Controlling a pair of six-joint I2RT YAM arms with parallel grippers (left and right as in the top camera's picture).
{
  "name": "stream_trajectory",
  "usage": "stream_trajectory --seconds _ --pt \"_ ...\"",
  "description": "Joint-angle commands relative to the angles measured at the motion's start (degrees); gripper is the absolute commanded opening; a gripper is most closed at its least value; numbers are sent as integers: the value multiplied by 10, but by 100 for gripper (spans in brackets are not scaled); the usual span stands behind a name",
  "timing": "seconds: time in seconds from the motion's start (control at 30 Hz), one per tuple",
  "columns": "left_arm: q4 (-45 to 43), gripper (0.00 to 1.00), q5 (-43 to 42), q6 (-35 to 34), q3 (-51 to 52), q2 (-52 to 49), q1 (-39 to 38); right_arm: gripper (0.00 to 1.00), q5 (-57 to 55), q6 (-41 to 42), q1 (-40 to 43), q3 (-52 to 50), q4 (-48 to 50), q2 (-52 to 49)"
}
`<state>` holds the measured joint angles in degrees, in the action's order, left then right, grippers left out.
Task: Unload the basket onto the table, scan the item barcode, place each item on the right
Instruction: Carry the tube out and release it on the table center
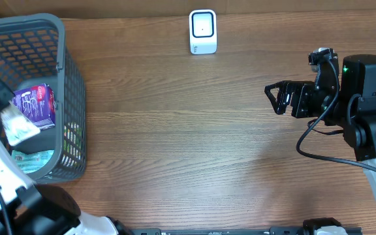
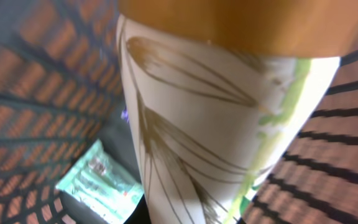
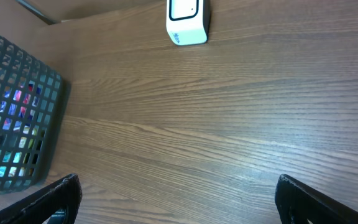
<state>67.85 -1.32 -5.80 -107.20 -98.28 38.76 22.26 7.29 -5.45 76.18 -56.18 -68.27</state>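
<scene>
Left wrist view: left gripper [image 1: 5, 112] jaws clamped on a white leaf-print pouch [image 2: 197, 137], down inside the basket [image 1: 61, 39] at the left. Right gripper [image 1: 276, 98] jaws wide apart, empty, right side. Scanner [image 1: 203, 31] far centre. Risks: pouch slipping from a thin pinch or snagging the basket wall on lift; barcode face unknown

White leaf-printed pouch [image 2: 197, 143] hangs inside the basket [image 1: 74, 111]; white scanner [image 1: 203, 31] stands well apart.

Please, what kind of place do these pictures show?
Probably a mock shop checkout on a wooden table: a grey basket holding packaged goods, and a small white scanner standing at the far edge.
</scene>
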Motion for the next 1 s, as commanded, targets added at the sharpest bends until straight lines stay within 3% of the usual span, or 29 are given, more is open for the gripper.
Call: stream_trajectory --seconds 0.0,0.2,0.4,0.63,0.97 --pt "15 4 -60 2 -90 54 -25 100 4 0 -4 14 4 1" --pt "26 4 -162 33 -144 104 -108 100 4 0 -4 14 3 1" --pt "57 4 -181 4 -144 136 -279 100 4 0 -4 14 3 1" --pt "84 4 -60 -121 -92 85 -471 100 4 0 -4 14 3 1" --pt "18 4 -7 -247 52 -57 -603 100 3 0 -4 14 3 1"
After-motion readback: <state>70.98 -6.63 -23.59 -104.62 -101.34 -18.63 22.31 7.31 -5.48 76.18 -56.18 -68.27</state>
